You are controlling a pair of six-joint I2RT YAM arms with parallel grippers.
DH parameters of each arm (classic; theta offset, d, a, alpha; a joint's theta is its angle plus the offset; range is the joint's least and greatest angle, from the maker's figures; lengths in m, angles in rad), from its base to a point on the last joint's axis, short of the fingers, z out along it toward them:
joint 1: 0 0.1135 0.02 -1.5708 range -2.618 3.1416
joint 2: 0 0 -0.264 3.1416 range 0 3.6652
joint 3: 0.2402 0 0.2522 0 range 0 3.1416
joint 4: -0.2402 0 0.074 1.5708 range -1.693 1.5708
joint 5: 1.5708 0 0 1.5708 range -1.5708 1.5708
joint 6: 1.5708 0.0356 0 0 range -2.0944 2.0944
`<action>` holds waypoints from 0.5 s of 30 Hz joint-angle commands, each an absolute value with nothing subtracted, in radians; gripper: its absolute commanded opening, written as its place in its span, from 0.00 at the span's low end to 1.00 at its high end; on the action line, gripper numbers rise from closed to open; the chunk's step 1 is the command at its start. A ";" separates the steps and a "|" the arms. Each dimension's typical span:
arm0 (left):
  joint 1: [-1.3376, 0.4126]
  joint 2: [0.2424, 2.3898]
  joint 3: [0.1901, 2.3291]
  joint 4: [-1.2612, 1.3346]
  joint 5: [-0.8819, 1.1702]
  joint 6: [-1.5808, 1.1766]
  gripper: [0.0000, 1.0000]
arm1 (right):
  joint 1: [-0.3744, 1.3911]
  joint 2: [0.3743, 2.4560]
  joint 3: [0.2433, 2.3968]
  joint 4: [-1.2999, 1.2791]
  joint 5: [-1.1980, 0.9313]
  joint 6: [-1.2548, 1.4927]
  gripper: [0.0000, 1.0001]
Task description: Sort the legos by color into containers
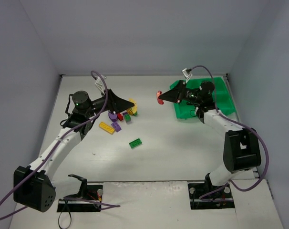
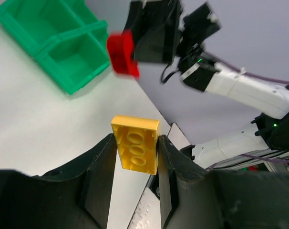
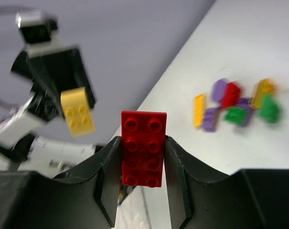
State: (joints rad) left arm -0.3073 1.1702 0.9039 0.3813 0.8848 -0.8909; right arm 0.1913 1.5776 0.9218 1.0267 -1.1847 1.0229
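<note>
My left gripper (image 2: pixel 136 142) is shut on a yellow lego (image 2: pixel 136 148), its hollow underside facing the camera; from above this lego (image 1: pixel 133 103) hangs over the loose pile. My right gripper (image 3: pixel 143 141) is shut on a red lego (image 3: pixel 143 149), studs facing the camera, held in the air (image 1: pixel 159 97) just left of the green tray of containers (image 1: pixel 221 90). The two held legos face each other across a gap. The tray's square compartments (image 2: pixel 70 59) look empty in the left wrist view; the right arm hides part of the tray from above.
A pile of purple, red, green and yellow legos (image 1: pixel 119 118) lies on the white table under the left gripper, also blurred in the right wrist view (image 3: pixel 235 107). A yellow flat lego (image 1: pixel 106 128) and a lone green lego (image 1: pixel 135 143) lie nearer. Grey walls surround the table.
</note>
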 commanded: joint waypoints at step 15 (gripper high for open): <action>-0.307 1.006 1.022 -0.256 0.594 -0.546 0.00 | -0.103 1.796 1.633 -0.028 -0.016 0.112 0.00</action>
